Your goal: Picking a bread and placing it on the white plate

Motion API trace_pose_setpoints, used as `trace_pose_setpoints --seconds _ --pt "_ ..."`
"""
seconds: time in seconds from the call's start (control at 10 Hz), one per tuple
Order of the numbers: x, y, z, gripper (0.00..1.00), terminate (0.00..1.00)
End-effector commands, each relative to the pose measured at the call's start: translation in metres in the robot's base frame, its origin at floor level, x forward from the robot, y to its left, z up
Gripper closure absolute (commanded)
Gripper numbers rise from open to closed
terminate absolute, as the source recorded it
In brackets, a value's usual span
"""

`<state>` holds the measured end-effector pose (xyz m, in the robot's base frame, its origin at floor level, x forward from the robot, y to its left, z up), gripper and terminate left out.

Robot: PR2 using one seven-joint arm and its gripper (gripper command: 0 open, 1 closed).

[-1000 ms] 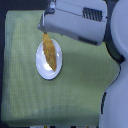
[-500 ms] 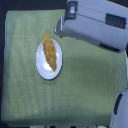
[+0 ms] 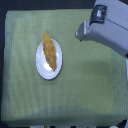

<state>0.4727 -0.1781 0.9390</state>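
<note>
The bread (image 3: 49,51), a golden-orange elongated loaf, lies lengthwise on the white plate (image 3: 41,69); its upper end reaches just over the plate's rim. The plate rests on the left half of the green cloth. My gripper (image 3: 80,34) hangs at the upper right, well apart from the bread and plate, at the end of the bulky grey arm. Its fingers are blurred together against the arm, so open or shut is unclear. Nothing shows in it.
A green cloth (image 3: 80,90) covers the table. The grey arm (image 3: 110,35) fills the upper right corner above the cloth. Dark floor borders the cloth at the exterior view's left and top.
The gripper stood over the bread's upper end a second ago. It has since drawn away toward the exterior view's right, leaving the bread lying on the plate.
</note>
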Motion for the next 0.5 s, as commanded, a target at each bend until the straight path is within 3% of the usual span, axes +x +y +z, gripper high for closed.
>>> trace_pose_setpoints --seconds 0.0,0.4 --pt "-0.011 -0.086 0.006 0.0 0.0" --pt "-0.018 -0.098 0.003 0.0 0.0"
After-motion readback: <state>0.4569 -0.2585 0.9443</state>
